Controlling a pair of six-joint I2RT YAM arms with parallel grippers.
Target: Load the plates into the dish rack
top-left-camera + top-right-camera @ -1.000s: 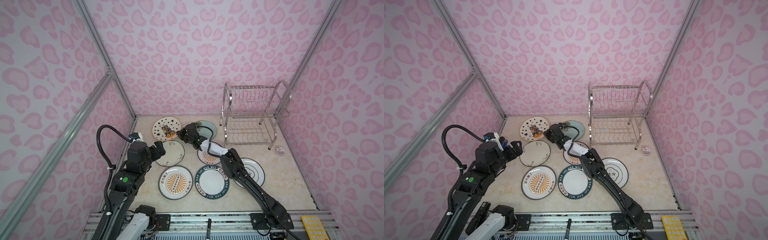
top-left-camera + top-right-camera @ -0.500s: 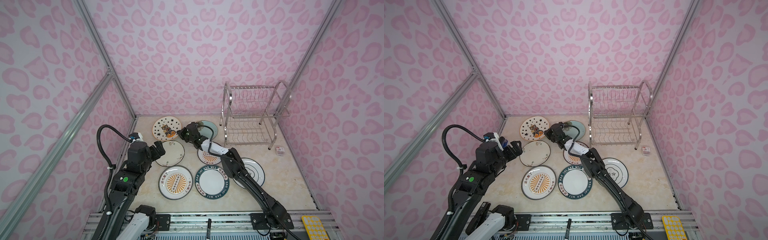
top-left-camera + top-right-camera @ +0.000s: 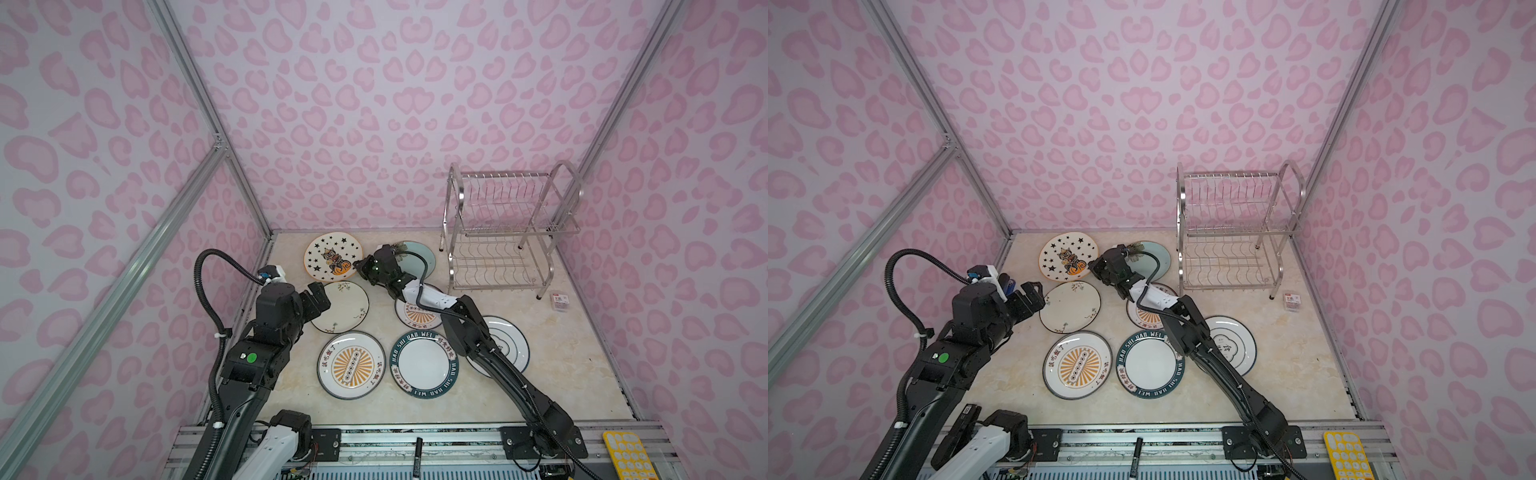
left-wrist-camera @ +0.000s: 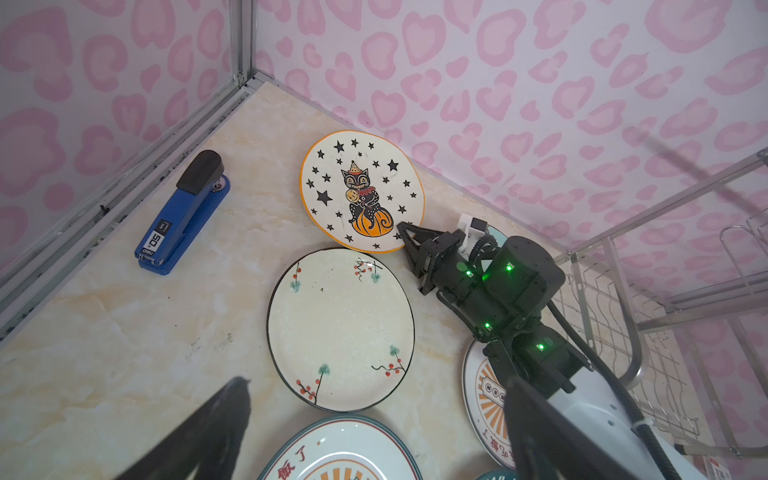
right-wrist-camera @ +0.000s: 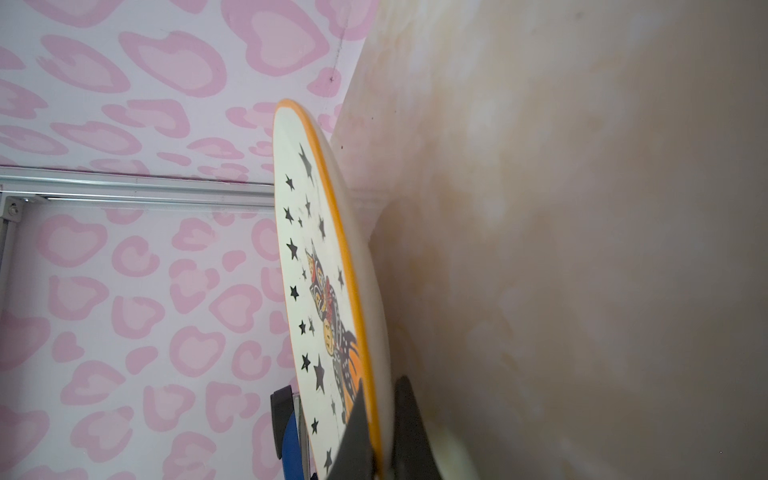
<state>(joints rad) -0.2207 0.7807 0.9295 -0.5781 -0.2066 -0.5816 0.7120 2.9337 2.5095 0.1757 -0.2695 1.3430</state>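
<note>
The right gripper (image 4: 405, 230) is pinching the orange rim of the star-and-cat plate (image 3: 330, 257) at the back of the marbled tabletop (image 3: 582, 353) — its fingers (image 5: 409, 432) are pressing on either side of the edge. The left gripper (image 3: 319, 296) is hovering, jaws spread wide, by the left edge of the cream floral plate (image 3: 345, 309). The chrome dish rack (image 3: 505, 230) is standing at the back right, near the pale blue plate (image 3: 419, 254).

plates (image 3: 424, 365): seven, face-up | dish rack (image 3: 509, 233): upright, right of them
</note>
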